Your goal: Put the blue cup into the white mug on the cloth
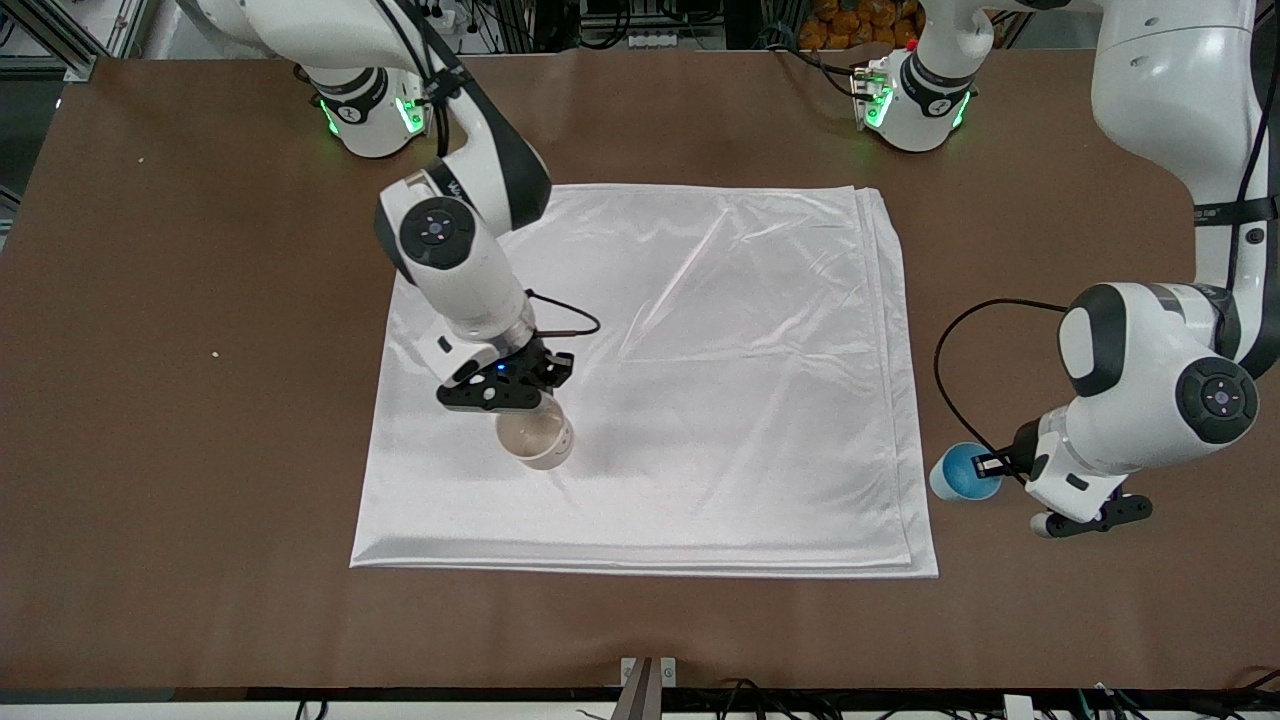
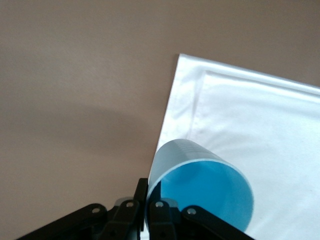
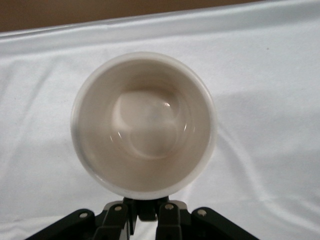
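Note:
The white mug (image 1: 538,438) shows against the white cloth (image 1: 720,350), toward the right arm's end, its mouth showing. My right gripper (image 1: 520,403) is shut on the mug's rim; in the right wrist view the fingers (image 3: 169,220) pinch the near rim of the mug (image 3: 145,125). I cannot tell whether the mug rests on the cloth (image 3: 270,75). My left gripper (image 1: 992,465) is shut on the rim of the blue cup (image 1: 960,472), over the brown table beside the cloth's edge. In the left wrist view the gripper (image 2: 148,202) grips the wall of the tilted cup (image 2: 200,190), near a cloth corner (image 2: 260,115).
The brown table (image 1: 180,450) surrounds the cloth on all sides. A black cable (image 1: 945,350) loops from the left arm over the table beside the cloth. A small white crumb (image 1: 215,354) lies toward the right arm's end.

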